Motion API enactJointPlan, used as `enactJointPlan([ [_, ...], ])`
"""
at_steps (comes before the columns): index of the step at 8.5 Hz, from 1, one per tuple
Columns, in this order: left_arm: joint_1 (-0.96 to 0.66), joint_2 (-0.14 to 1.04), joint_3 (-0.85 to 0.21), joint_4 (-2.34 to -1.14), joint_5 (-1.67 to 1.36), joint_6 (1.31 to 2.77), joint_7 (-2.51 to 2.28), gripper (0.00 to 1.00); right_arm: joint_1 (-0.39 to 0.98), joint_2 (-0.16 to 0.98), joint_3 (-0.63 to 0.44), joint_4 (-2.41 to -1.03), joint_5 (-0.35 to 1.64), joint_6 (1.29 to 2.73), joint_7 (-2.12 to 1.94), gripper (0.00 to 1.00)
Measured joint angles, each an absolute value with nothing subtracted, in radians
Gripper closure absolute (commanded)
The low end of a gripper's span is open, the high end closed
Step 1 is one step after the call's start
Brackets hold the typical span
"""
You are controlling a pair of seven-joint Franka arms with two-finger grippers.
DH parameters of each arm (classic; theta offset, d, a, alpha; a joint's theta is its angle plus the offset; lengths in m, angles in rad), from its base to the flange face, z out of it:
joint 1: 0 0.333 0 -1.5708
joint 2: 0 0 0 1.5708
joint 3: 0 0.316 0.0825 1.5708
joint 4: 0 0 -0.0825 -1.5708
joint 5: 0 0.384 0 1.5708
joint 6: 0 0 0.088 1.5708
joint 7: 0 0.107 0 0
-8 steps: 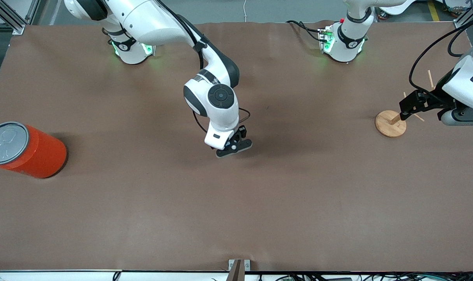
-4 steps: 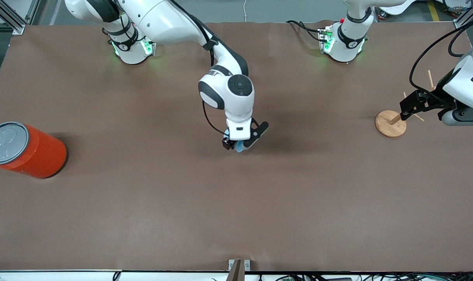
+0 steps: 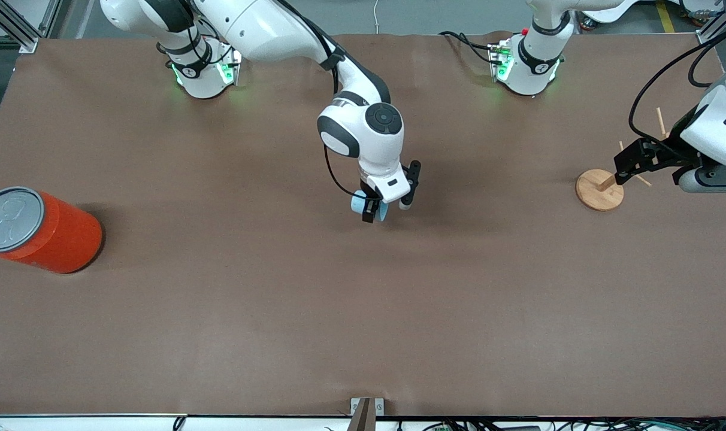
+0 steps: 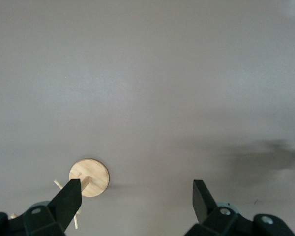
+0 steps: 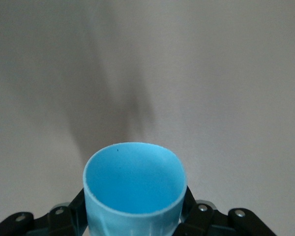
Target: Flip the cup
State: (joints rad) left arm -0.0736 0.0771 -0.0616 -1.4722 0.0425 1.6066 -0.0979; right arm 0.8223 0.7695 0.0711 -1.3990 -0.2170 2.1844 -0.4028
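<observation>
Right wrist view: right gripper (image 5: 132, 223), mid-surface, jaws clamped on the cup (image 5: 133, 189); the smooth taper may slip during rotation. Left gripper (image 4: 137, 196), jaws apart, waits by the surface's edge.

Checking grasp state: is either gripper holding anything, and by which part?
The right gripper holds the cup by its side wall, over the table's middle. The left gripper waits open, empty, over the wooden disc.

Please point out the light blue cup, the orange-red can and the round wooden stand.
Small light blue cup (image 5: 133, 183), right wrist view, inner wall.
Large orange-red can (image 3: 57, 234), front view, side wall.
Round wooden stand (image 3: 592, 193), front view, disc base.
</observation>
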Motion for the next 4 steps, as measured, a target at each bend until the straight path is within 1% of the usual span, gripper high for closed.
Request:
enactJointPlan([
  [3, -0.073, 0.077, -0.061, -1.472, 0.043, 1.607, -0.098, 0.0, 0.893, 0.848, 0.071, -1.399, -0.218, 2.296, -0.451, 0.58],
  [4, -0.073, 0.077, -0.061, -1.472, 0.043, 1.607, -0.098, 0.0, 0.9, 0.862, 0.071, -1.398, -0.219, 2.316, -0.457, 0.32],
])
